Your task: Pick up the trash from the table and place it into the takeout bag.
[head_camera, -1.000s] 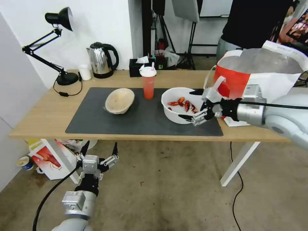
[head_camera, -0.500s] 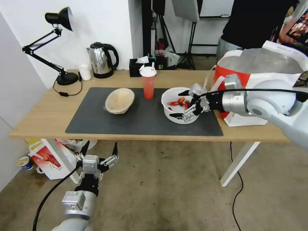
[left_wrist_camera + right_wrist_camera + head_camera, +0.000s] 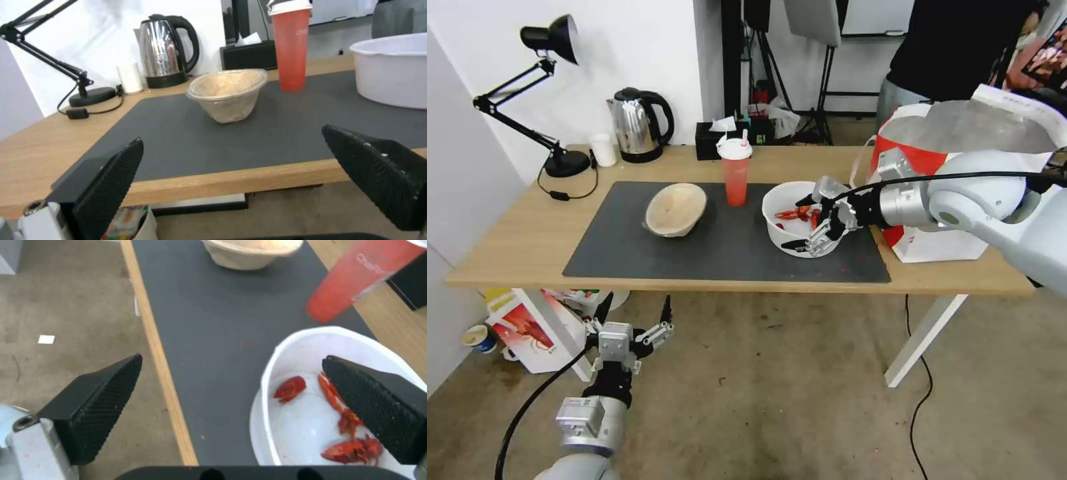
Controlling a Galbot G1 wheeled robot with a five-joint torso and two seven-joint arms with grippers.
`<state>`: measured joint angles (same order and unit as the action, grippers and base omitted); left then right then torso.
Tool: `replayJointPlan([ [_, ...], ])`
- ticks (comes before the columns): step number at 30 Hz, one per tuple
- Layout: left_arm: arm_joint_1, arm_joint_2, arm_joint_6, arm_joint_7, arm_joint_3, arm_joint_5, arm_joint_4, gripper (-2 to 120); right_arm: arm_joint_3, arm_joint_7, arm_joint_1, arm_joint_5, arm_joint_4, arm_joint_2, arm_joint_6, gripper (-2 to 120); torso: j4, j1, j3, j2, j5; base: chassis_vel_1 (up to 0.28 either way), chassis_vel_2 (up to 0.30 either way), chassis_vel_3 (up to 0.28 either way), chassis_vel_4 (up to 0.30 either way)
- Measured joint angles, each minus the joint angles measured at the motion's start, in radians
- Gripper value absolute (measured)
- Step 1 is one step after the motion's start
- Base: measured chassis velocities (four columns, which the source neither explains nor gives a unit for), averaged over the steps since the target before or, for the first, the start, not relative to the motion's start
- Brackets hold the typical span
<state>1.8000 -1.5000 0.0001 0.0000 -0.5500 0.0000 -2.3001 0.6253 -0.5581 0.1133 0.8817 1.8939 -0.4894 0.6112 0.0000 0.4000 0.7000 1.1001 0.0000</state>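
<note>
The wide white bowl [image 3: 777, 225] with red crayfish shells [image 3: 351, 446] sits on the dark mat [image 3: 720, 250] of the table [image 3: 520, 243]. My right gripper [image 3: 797, 222] is open astride the bowl's near wall, one finger [image 3: 378, 406] over the inside, the other outside. The tall red cup [image 3: 736, 180] with a white lid stands just left of the bowl. Farther left lies the beige bowl [image 3: 676, 209], tilted. At the table's right end stands the red-and-white takeout bag [image 3: 980, 140], its mouth open. Below the table's front edge my left gripper [image 3: 635, 303] hangs open and empty.
A black desk lamp [image 3: 554, 100], a steel kettle [image 3: 637, 127], a small white cup [image 3: 604, 150] and a black tissue box [image 3: 710, 140] line the table's back edge. A crayfish-print box [image 3: 527, 330] stands on the floor at the left. A person [image 3: 954, 47] stands behind the bag.
My right gripper has moved left from beside the white bowl's right edge to straddle its wall, still open. The left arm has stayed put.
</note>
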Motion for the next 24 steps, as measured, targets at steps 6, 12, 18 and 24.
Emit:
replayJointPlan([
  [6,0.000,0.000,0.000,0.000,0.000,0.000,0.000,100,0.022,0.023,0.028,0.008,-0.035,-0.018,0.018,100,0.0000,0.000,0.000,0.000,0.0000,0.000,0.000,0.000,0.000],
  [12,0.000,0.000,0.000,0.000,0.000,0.000,0.000,100,0.049,0.029,0.046,0.016,-0.080,-0.045,0.030,100,0.0000,0.000,0.000,0.000,-0.0001,0.000,0.000,0.000,0.000],
  [18,0.000,0.000,0.000,0.000,0.000,0.000,0.000,100,0.081,0.025,0.054,-0.006,-0.119,-0.077,0.035,100,0.0002,0.000,0.000,0.000,-0.0001,0.000,0.000,0.000,0.000],
  [24,0.000,0.000,0.000,0.000,0.000,0.000,0.000,100,0.091,0.025,0.043,-0.015,-0.121,-0.086,0.035,100,0.0001,0.000,0.000,0.000,0.0000,0.000,0.000,0.000,0.000],
])
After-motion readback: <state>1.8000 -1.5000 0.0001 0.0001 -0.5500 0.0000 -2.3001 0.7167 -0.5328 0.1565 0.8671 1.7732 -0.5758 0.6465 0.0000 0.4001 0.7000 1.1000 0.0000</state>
